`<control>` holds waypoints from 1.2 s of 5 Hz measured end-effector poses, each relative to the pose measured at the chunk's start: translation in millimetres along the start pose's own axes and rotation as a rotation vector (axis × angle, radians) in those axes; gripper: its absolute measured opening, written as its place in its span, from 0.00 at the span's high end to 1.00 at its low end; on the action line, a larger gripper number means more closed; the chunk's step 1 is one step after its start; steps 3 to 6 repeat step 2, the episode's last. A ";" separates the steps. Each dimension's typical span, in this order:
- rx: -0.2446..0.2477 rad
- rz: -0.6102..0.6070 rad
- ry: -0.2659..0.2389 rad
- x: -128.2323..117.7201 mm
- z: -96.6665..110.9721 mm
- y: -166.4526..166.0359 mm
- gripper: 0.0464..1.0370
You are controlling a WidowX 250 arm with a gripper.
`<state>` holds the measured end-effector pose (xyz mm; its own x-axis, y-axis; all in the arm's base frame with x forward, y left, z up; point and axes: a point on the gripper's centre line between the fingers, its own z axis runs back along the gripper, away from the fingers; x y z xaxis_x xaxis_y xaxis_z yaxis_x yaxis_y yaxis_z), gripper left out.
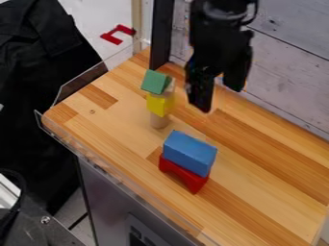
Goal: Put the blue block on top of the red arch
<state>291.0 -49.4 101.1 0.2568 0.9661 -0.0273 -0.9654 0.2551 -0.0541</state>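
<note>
Camera view: the blue block (189,153) rests on the red arch (186,175), near the counter's (270,192) lower-left edge, so the placing looks done and the next move is probably just to draw clear. The black pincer (220,98) hangs near the wall-side edge, fingers spread and empty — the block sits apart from it, lower and nearer the viewer.

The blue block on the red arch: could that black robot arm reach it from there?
Probably yes. The open gripper hangs above and beyond the blue block, whose top is bare, and nothing shows between them. The little block tower stands off to one side.
</note>
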 end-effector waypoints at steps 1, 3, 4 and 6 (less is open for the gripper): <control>0.047 -0.241 0.065 -2.4 -2.6 -2.5 0.04; 0.041 -0.423 0.182 10.0 -15.8 15.6 0.04; 0.041 -0.423 0.182 10.0 -15.8 15.6 0.04; 0.041 -0.423 0.182 10.0 -15.8 15.6 0.04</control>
